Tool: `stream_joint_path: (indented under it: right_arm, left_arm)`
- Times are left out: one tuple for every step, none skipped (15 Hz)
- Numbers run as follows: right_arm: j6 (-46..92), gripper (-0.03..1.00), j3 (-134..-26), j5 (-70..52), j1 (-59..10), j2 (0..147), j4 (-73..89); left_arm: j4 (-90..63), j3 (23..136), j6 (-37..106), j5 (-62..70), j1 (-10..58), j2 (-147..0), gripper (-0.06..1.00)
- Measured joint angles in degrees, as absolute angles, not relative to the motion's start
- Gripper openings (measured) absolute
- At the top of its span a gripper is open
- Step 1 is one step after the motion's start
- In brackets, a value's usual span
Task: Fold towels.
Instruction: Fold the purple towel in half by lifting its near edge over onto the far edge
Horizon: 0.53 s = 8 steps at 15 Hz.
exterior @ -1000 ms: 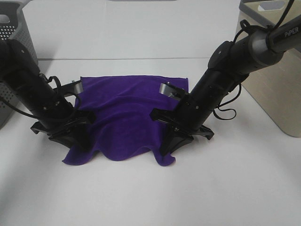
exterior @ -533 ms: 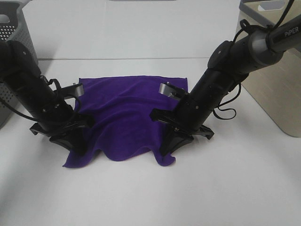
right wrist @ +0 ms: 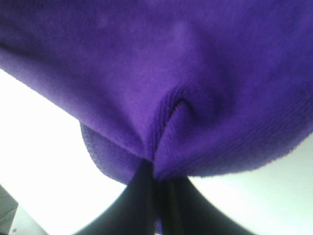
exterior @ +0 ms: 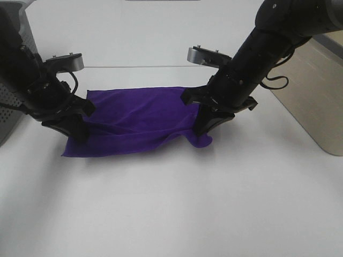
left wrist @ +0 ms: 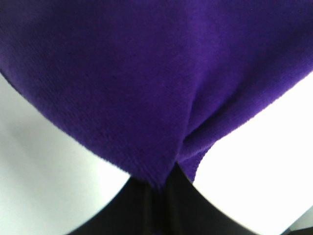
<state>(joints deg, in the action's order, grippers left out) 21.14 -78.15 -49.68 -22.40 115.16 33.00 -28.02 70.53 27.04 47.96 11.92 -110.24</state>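
On the surface: I see the purple towel lying rumpled between both arms;
Left jaws: pressed together, pinching a fold at the towel's left side;
Right jaws: pressed together, pinching a fold at its right side

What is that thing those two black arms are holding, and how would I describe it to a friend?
Look at the white table, between the two black arms. Hanging between the left end effector and right end effector is the towel, pinched by both. It is the only deep purple, soft thing there.
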Motion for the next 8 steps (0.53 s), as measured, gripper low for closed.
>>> stream_joint_path:
  right_arm:
    - [21.14, 0.03, -80.67, -48.64, -22.40, 115.34, 31.80]
    - [21.14, 0.03, -83.88, -47.27, -22.40, 115.51, 30.48]
    - [21.08, 0.03, -87.15, -46.18, -22.40, 116.02, 28.93]
    - [20.63, 0.03, -89.09, -46.07, -22.40, 116.48, 28.02]
    - [19.94, 0.03, -92.76, -46.12, -22.12, 117.69, 26.53]
    - [19.65, 0.03, -96.94, -46.24, -21.72, 119.40, 25.78]
    - [19.60, 0.03, -100.73, -46.64, -21.08, 121.81, 25.50]
    - [19.60, 0.03, -104.79, -47.61, -20.45, 124.56, 25.15]
  left_arm:
    - [-28.02, 72.08, 27.04, 46.81, 11.92, -110.29, 0.00]
    - [-27.96, 73.97, 27.04, 45.55, 11.92, -110.41, 0.00]
    - [-27.96, 76.38, 26.99, 44.35, 11.63, -110.75, 0.00]
    - [-27.96, 77.41, 26.93, 44.23, 11.52, -111.10, 0.00]
    - [-27.96, 80.16, 26.70, 43.49, 11.17, -112.24, 0.00]
    - [-27.96, 82.96, 26.59, 43.37, 10.89, -113.90, 0.00]
    - [-27.96, 85.37, 26.53, 43.37, 10.71, -115.74, 0.00]
    - [-27.96, 87.78, 26.53, 43.37, 10.60, -117.74, 0.00]
